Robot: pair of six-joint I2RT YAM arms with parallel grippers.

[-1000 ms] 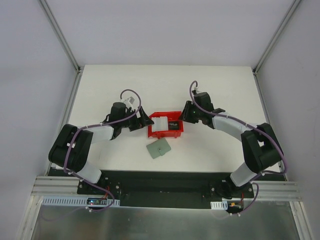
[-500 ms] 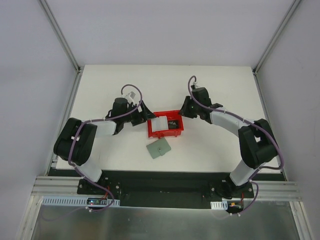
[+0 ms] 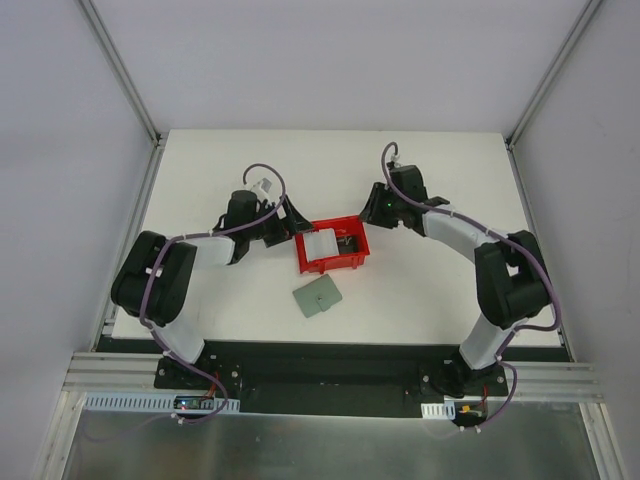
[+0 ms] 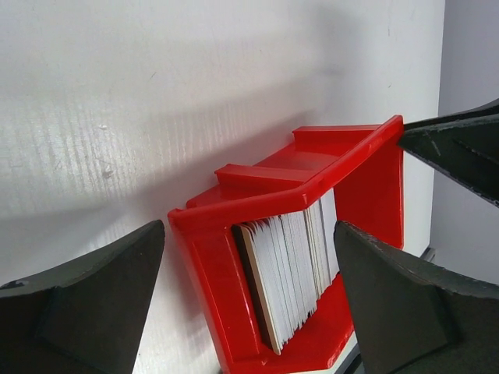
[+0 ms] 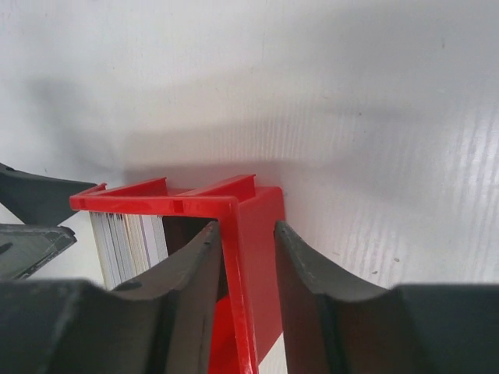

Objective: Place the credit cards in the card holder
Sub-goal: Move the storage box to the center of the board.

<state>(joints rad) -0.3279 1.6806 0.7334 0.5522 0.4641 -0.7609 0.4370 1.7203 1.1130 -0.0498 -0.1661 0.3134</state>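
Observation:
A stack of pale credit cards stands on edge in the left part of a red bin; a dark card lies in its right part. The grey-green card holder lies shut on the table in front of the bin. My left gripper is open at the bin's left end; in the left wrist view its jaws straddle the bin and cards without touching. My right gripper is partly open over the bin's right wall, one finger inside and one outside; the cards show to the left.
The white table is bounded by grey walls and metal rails at left and right. A black base plate runs along the near edge. The right gripper's finger shows in the left wrist view.
The red bin has turned slightly, its right end swung toward the back. My right gripper moved back with it. My left gripper stayed at the bin's left end.

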